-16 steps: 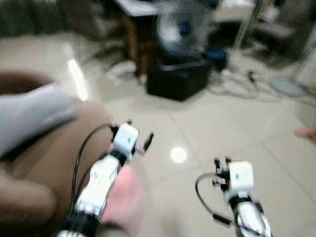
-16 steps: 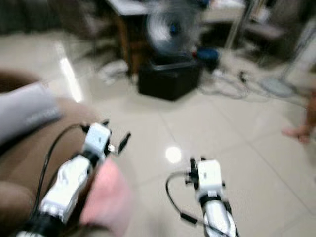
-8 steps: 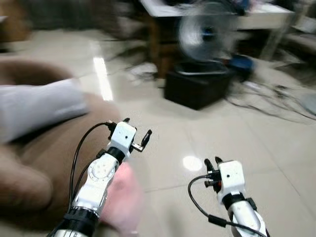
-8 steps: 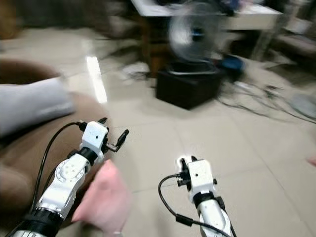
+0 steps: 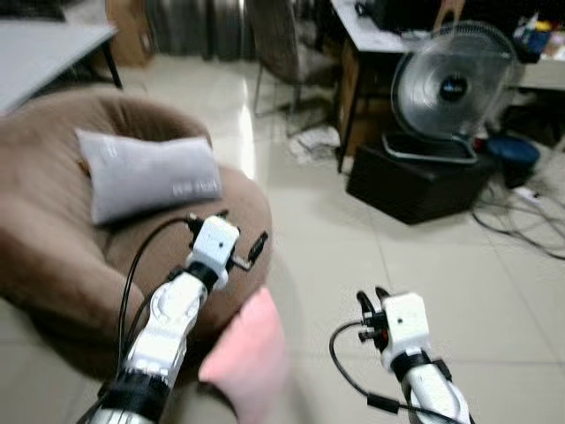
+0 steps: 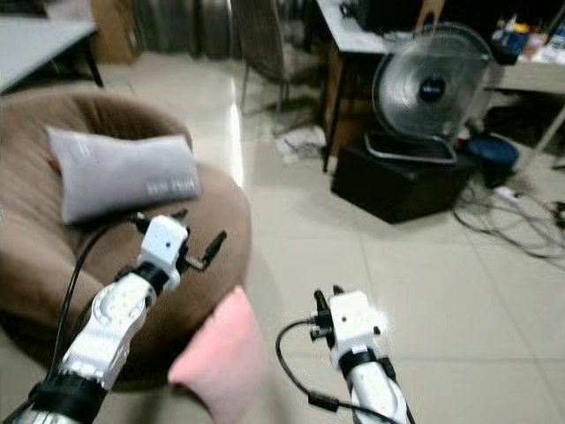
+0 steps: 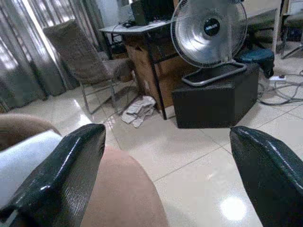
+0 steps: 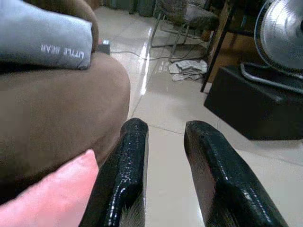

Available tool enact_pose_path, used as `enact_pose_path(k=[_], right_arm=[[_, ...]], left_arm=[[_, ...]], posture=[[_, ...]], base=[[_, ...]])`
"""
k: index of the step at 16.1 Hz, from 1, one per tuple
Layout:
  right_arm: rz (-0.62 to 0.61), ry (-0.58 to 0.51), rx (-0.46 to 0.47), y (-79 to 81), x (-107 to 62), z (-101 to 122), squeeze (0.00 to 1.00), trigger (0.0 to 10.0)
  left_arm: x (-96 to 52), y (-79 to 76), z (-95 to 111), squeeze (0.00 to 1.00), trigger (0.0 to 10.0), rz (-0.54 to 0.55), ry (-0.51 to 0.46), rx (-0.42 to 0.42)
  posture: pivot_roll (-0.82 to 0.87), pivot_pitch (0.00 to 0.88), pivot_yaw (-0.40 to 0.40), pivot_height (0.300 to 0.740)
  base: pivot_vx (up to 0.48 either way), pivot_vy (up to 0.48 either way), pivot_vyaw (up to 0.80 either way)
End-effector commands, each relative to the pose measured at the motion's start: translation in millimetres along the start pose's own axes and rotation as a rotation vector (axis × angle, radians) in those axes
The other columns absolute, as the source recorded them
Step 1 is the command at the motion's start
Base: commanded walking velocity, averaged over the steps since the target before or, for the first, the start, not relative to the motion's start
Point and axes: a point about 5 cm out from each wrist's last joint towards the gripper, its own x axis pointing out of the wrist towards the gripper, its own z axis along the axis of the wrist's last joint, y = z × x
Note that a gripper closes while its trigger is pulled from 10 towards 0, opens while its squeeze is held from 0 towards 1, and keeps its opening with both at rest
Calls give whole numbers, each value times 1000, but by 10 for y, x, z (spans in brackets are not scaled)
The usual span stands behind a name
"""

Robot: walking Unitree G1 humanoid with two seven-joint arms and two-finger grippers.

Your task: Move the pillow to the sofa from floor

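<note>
Spreading across the left of the head views, the brown sofa already carries a grey pillow; the pink pillow sits low beside its front edge, blurred, so whether it rests on the floor is unclear; it could snag on the sofa's rim when lifted; the left gripper is spread wide and empty; the right gripper has a narrow gap and holds nothing.

A pink pillow lies on glossy cream floor tiles beside a brown sofa, which carries a grey pillow with pale lettering. The fan is silver with a dark hub, standing on a black box. Silver arms end in black pincer fingers.
</note>
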Motion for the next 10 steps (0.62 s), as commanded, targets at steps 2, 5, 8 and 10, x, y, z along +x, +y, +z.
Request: enact_pose_path(k=[2, 5, 8, 10], right_arm=[[-58, 14, 21, -96, -31, -38, 0, 10000], [-77, 31, 15, -122, -42, -68, 0, 10000], [-85, 21, 31, -131, -59, -66, 0, 10000], [-106, 22, 33, -151, -78, -72, 0, 10000]], left_arm=[[80, -95, 69, 0, 10000, -49, -20, 17], [123, -110, 40, 0, 10000, -41, 7, 26], [150, -141, 43, 0, 10000, -46, 0, 2], [157, -188, 40, 0, 10000, -61, -5, -7]], posture=[[-21, 4, 21, 740], [-25, 4, 22, 740], [-31, 3, 22, 720], [-38, 0, 22, 700]], base=[[373, 0, 0], [0, 0, 0], [0, 0, 0], [0, 0, 0]])
